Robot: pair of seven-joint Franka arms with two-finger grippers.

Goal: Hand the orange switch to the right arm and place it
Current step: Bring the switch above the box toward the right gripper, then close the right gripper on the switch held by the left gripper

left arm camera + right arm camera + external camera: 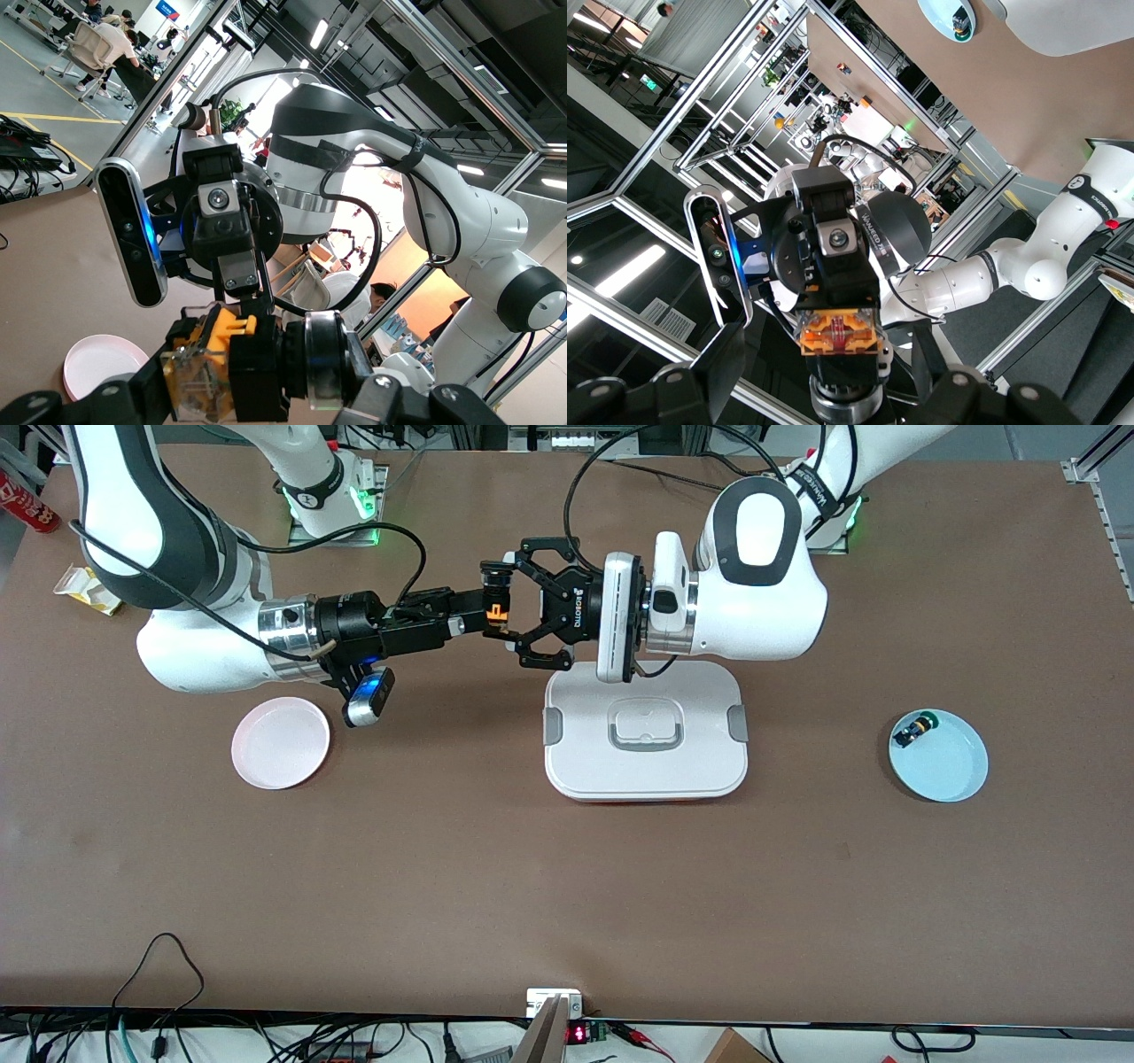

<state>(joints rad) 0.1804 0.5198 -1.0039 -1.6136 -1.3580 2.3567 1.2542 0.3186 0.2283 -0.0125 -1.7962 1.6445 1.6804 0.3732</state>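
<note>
Handover step, mid-air above the table just past the white box (645,731). Left gripper (514,613) clenched on the orange switch (497,613). Right gripper (483,615) has its fingers around the switch's orange block — closing, firm grip not confirmed. Do it well: right clamps fully, then left lets go slowly — pink plate (281,742) looks like the drop spot.

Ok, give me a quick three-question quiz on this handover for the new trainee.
1. True or false: the left gripper is shut on the orange switch.
2. The right gripper is: A) open, fingers either side of the switch; B) shut on the switch; C) resting on the table.
3. Fill in: the green-capped switch lies in the ___ plate.
Key: 1 true; 2 A; 3 blue.
</note>
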